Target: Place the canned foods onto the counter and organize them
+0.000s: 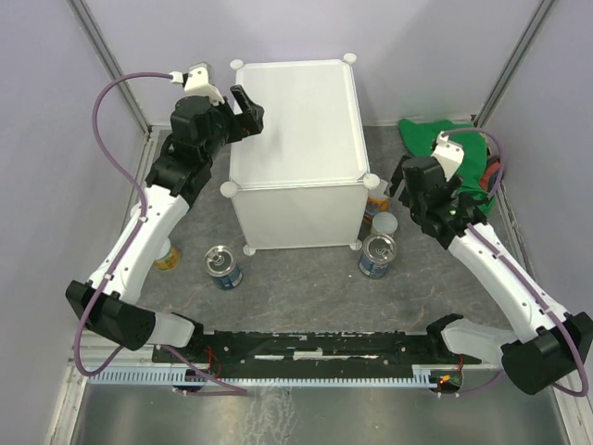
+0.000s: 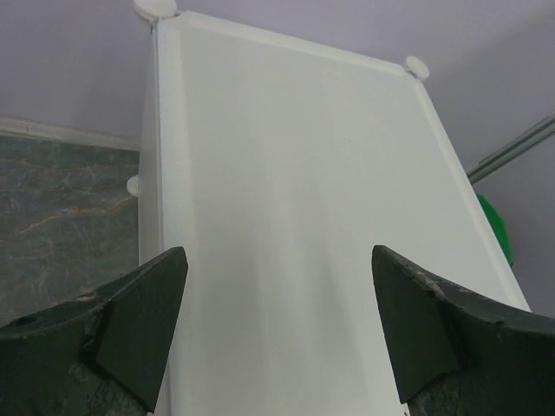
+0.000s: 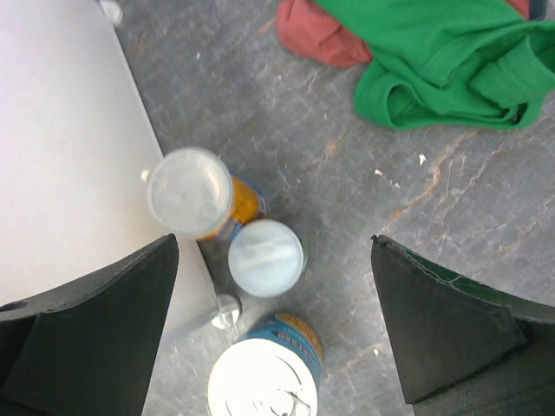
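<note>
The counter [image 1: 296, 120] is a white boxy cabinet in the middle; its flat top [image 2: 295, 173] is bare. My left gripper [image 1: 246, 109] [image 2: 277, 286] hovers open over the top's left edge, holding nothing. My right gripper [image 1: 412, 199] [image 3: 276, 286] hangs open above three cans on the floor by the counter's front right corner: an orange-labelled white-lidded can [image 3: 192, 192] [image 1: 376, 199], a white-lidded can [image 3: 265, 256] [image 1: 385, 224] and a blue can with a silver top [image 3: 269, 373] [image 1: 377, 255]. Another blue can [image 1: 222, 266] stands front left. A yellow can [image 1: 167, 257] shows partly under the left arm.
A green cloth [image 1: 454, 148] [image 3: 442, 61] lies crumpled on the grey floor at the back right, with a red cloth [image 3: 316, 35] beside it. Purple walls close in the sides and back. The arm bases sit on a black rail [image 1: 306, 348] at the near edge.
</note>
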Robot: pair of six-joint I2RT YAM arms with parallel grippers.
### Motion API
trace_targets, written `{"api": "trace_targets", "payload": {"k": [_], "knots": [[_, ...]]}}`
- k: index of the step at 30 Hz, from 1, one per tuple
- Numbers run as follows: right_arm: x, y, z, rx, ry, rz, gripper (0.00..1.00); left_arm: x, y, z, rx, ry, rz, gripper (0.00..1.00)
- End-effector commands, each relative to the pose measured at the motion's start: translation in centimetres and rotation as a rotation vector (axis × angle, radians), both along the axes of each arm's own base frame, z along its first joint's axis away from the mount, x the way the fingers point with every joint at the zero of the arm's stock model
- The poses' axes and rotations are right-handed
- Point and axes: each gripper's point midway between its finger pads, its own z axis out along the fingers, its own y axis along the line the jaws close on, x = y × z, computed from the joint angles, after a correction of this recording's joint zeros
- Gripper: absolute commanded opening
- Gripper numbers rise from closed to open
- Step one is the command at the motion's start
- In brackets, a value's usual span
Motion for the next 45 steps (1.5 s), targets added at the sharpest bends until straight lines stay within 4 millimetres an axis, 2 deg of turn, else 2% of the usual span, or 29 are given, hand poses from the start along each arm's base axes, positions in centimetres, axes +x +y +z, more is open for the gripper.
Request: {"api": "trace_targets", "payload": {"k": [1, 8, 16, 19, 25, 34, 45], "knots": [[-2.7, 0.9, -0.4, -0.029, 0.026, 0.060, 1.00, -1.1, 0.2, 1.3, 0.054, -0.024, -0.026, 0.93], [-6.6, 2.7, -2.2, -0.053, 0.099, 0.136, 0.99, -2.3, 0.8, 0.6, 0.069, -0.005, -0.002, 0.93], [-10.9, 5.1, -5.7, -0.111, 0.187, 0.248, 0.98, -3.5, 1.2, 1.7, 0.036, -0.027, 0.004, 0.92], [-11.9, 6.0, -6.3, -0.134, 0.178, 0.278, 0.98, -4.0, 1.2, 2.2, 0.023, -0.037, 0.002, 0.92], [-12.9, 7.0, -7.2, -0.188, 0.181, 0.309, 0.99, -4.7, 1.0, 2.2, 0.004, -0.038, -0.005, 0.92], [-14.2, 7.2, -10.9, -0.180, 0.228, 0.311, 1.00, -5.9, 1.3, 2.9, -0.004, -0.046, -0.009, 0.92], [-13.0, 8.5, -13.0, -0.208, 0.214, 0.317, 1.00, -6.9, 2.1, 2.7, 0.019, -0.042, 0.002, 0.92]]}}
